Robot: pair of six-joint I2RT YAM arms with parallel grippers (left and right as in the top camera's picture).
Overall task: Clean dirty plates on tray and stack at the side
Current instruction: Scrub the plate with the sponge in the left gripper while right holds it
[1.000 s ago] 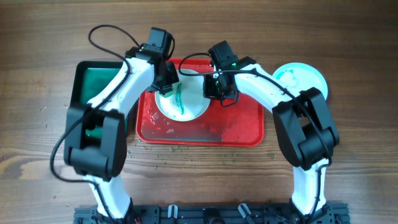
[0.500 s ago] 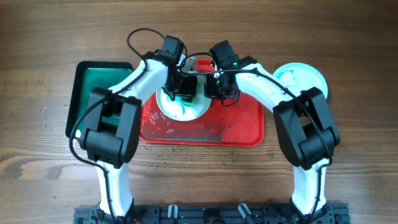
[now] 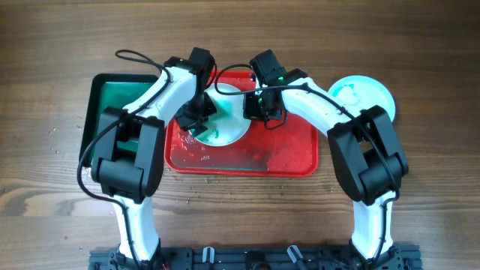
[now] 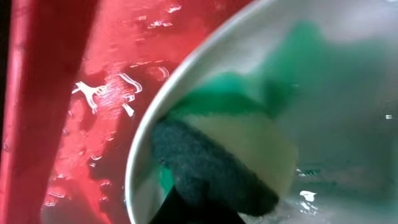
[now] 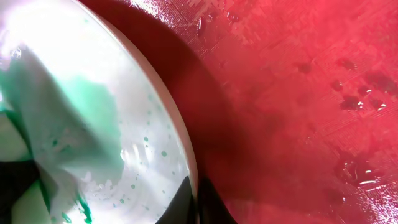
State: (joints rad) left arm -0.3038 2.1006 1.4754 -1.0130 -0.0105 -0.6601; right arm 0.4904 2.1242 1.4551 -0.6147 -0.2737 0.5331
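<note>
A white plate with a teal-green smear lies on the left half of the red tray. My left gripper is shut on a sponge with a dark scouring side and pale foam, and presses it on the plate's lower-left part near the rim. My right gripper is shut on the plate's right rim. The right wrist view shows the rim of the plate pinched between the fingertips of that gripper. Wet teal specks dot the plate.
A dark green tray lies left of the red tray. Another white plate with a faint teal tint lies on the wooden table at the right. The red tray's floor is wet. Small crumbs lie in front of the tray.
My left gripper has swept the sponge from the plate's upper part down to its lower left. The green streak is smeared. The right gripper has kept its hold on the rim.
</note>
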